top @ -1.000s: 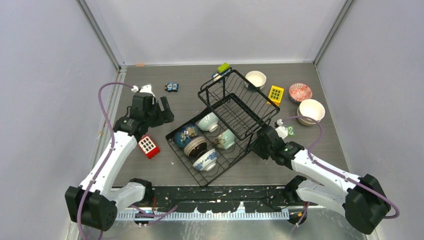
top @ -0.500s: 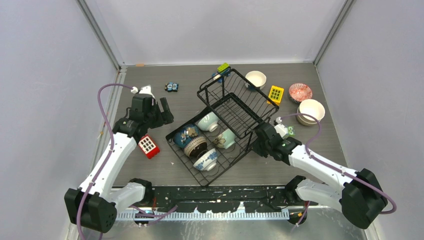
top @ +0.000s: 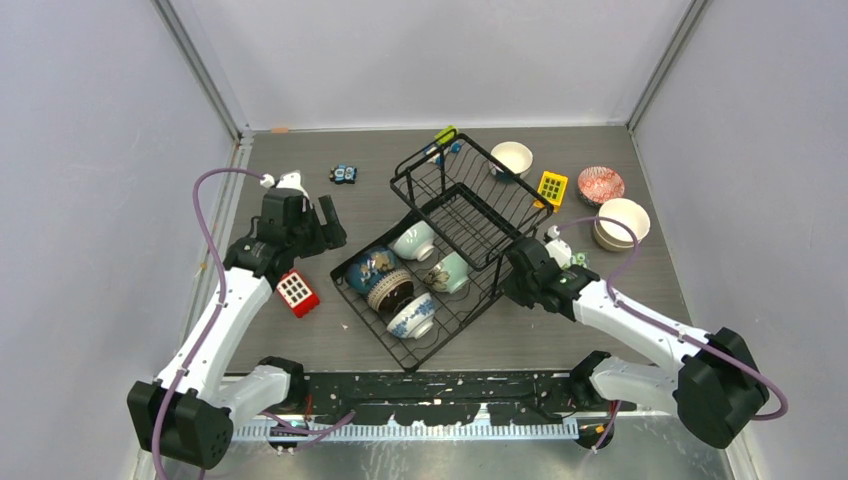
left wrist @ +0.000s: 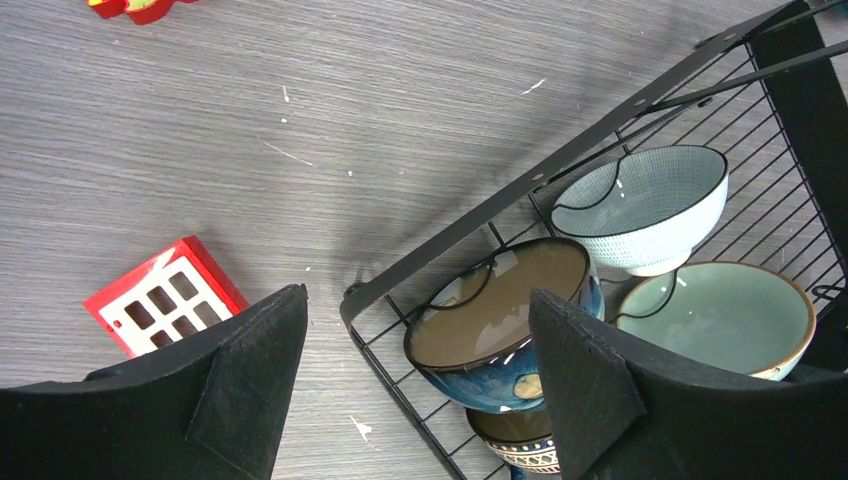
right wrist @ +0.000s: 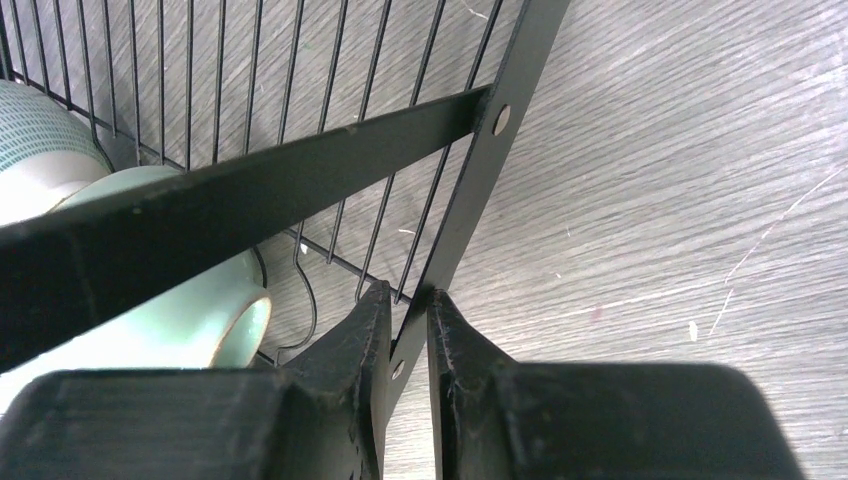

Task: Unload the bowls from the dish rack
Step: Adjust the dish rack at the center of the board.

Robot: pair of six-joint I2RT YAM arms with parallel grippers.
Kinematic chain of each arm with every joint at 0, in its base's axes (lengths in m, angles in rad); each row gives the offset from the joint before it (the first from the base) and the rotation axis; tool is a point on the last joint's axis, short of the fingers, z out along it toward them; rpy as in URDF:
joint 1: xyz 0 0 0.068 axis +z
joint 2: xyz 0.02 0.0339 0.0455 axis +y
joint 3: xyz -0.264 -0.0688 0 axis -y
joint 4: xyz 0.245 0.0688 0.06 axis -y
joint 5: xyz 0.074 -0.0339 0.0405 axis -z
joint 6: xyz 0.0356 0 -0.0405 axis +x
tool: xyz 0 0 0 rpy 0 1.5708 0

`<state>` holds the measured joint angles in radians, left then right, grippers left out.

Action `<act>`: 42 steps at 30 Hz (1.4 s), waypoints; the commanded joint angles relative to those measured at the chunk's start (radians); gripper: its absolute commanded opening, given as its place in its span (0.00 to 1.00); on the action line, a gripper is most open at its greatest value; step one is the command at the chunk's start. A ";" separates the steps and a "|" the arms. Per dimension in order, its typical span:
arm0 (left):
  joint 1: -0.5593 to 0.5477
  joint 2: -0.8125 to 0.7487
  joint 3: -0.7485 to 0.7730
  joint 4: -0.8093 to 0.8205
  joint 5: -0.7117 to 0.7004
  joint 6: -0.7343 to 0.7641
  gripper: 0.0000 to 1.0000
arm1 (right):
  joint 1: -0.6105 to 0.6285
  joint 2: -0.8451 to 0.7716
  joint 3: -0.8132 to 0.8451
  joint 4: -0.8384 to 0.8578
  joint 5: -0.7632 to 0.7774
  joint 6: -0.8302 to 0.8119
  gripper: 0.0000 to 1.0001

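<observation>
The black wire dish rack lies askew in the middle of the table. In its near part sit several bowls: a blue one with a tan inside, a brown patterned one, a blue-and-white one, a pale teal one and a pale green one. My right gripper is shut on the rack's right frame bar. My left gripper is open and empty, above the rack's left corner and the blue bowl.
A red block lies left of the rack. On the table at the back right stand a white bowl, a red-patterned bowl and cream bowls. A yellow block, a green block and a small toy lie around.
My right gripper has closed on the rack's frame and moved very little, and the rack with its bowls has shifted only very slightly. The left arm has hardly moved.
</observation>
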<state>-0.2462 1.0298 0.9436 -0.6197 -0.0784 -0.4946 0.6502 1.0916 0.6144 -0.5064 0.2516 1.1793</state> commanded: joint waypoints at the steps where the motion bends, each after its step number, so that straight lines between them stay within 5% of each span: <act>1: 0.007 -0.020 -0.009 0.003 -0.013 -0.002 0.82 | 0.000 -0.001 0.093 0.087 -0.005 -0.043 0.01; 33: 0.007 -0.117 -0.053 -0.042 0.021 -0.014 0.82 | -0.109 0.358 0.233 0.227 -0.130 -0.611 0.01; 42: 0.007 -0.118 -0.054 -0.051 0.009 -0.002 0.82 | -0.110 0.413 0.298 0.225 -0.108 -0.639 0.05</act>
<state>-0.2462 0.9287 0.8913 -0.6712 -0.0669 -0.4976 0.5171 1.4883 0.8703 -0.2733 0.1280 0.7055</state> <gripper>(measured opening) 0.824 0.199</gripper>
